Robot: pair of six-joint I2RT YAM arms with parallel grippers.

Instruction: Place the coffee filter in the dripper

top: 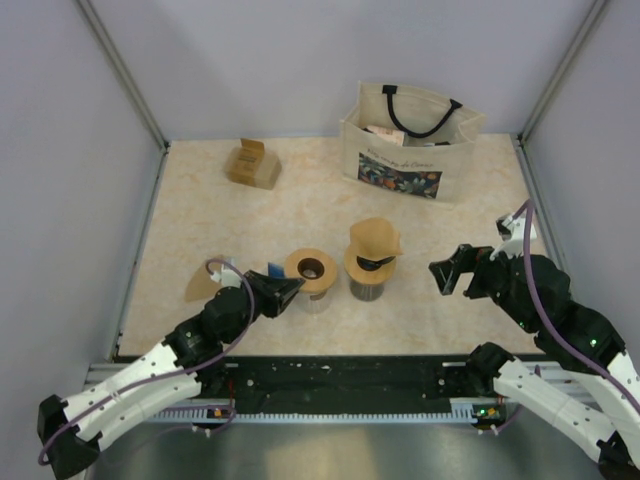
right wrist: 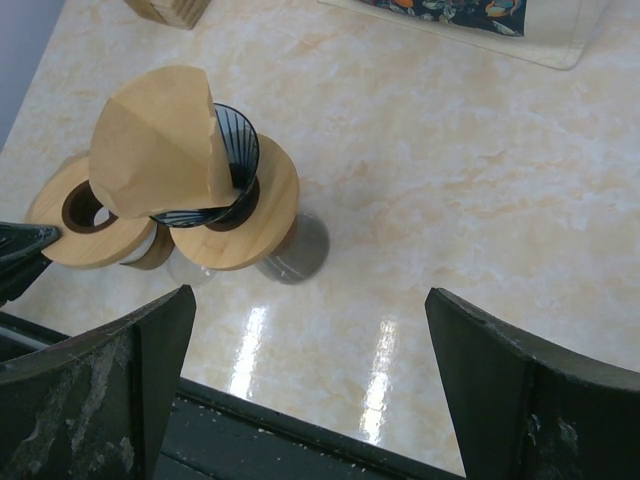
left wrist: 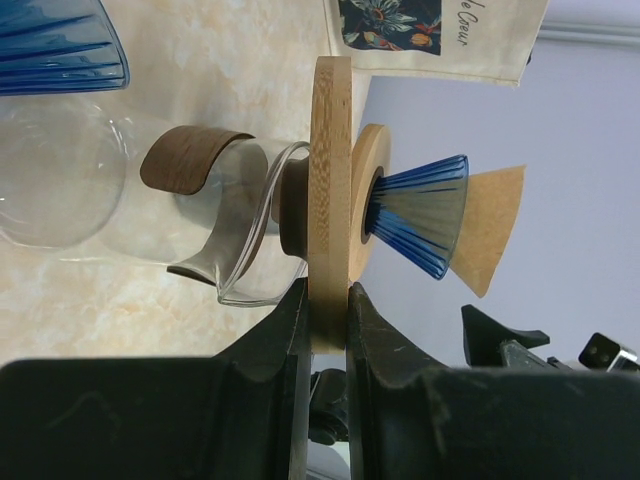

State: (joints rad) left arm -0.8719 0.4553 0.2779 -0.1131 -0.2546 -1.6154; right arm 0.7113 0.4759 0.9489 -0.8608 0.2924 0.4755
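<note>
Left gripper (left wrist: 327,300) is pinching a round bamboo collar (left wrist: 330,150); right gripper (right wrist: 310,300) is hovering, spread wide. Brown paper cone filter (right wrist: 150,140) is sitting crooked in blue ribbed dripper (right wrist: 238,145), probably needing seating.

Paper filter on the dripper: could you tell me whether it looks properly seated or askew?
Askew. The paper filter stands folded flat and tilted, sticking well out over one side of the dripper rather than nested in its cone.

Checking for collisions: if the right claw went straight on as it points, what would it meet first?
Likely the table just beside the dripper; depth is unclear, so it might clip the dripper.
</note>
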